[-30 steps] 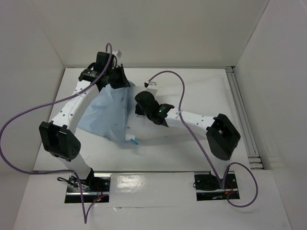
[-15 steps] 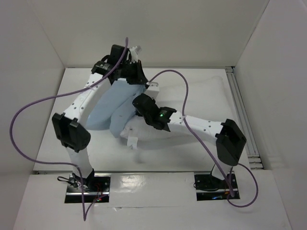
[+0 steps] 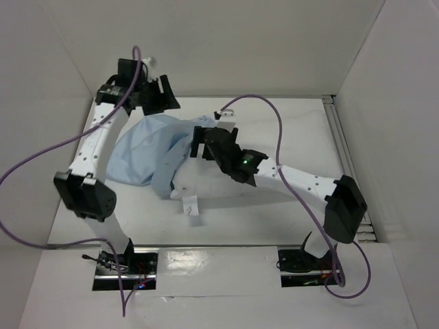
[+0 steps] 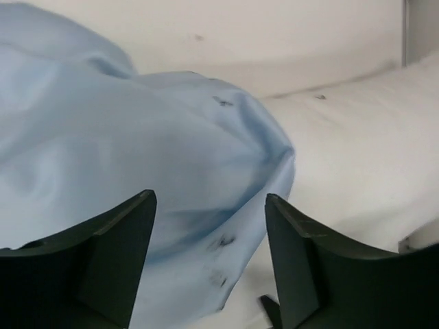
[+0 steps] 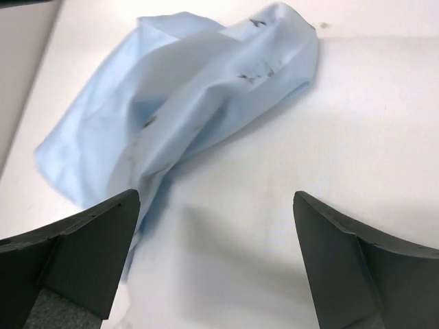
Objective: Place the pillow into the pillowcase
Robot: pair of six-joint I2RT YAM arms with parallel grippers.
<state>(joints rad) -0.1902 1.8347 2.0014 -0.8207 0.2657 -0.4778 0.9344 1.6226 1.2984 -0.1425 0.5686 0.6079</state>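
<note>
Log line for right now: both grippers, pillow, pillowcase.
left gripper: open, empty | right gripper: open, empty | pillow: mostly uncovered | pillowcase: bunched at its left end

the pillowcase is thin, wrinkled matt blue cloth; the pillow soft white matt fabric.

Left end effector parted; right end effector spread wide
</note>
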